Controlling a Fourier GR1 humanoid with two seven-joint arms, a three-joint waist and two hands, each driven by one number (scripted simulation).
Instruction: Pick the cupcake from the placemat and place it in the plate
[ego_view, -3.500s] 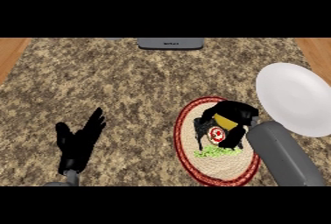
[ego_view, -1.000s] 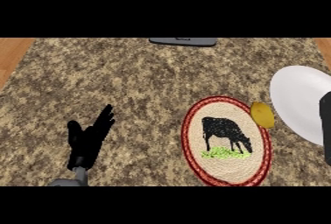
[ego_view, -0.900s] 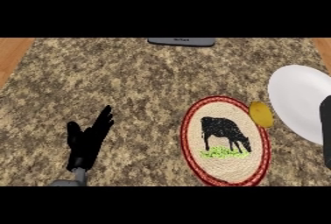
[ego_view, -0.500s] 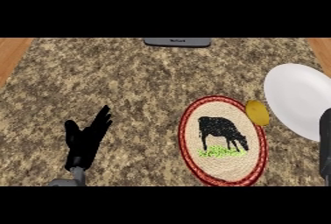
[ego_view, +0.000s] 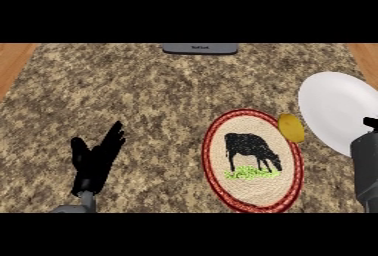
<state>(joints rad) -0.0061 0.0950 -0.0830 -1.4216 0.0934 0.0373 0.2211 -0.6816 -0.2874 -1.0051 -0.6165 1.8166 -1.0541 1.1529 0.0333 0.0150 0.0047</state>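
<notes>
1. The cupcake (ego_view: 291, 127) shows as a small yellow oval lying on the counter (ego_view: 133, 95) at the upper right rim of the placemat (ego_view: 253, 160), overlapping that red rim and sitting in the narrow gap between the placemat and the plate (ego_view: 336, 111).
2. Its long axis runs roughly up and down the view, tilted slightly so the upper end leans left; which end is the top cannot be told.
3. The plate is white and lies just right of the placemat, bare of any item.
4. The left robot hand (ego_view: 94, 159) rests well left of the placemat, fingers straight and spread, holding and touching nothing.
5. Right of the placemat only a grey forearm (ego_view: 366, 167) shows below the plate; the right robot hand itself cannot be made out.
6. A dark grey flat object (ego_view: 200, 48) sits far above the placemat at the counter's back edge.
</notes>
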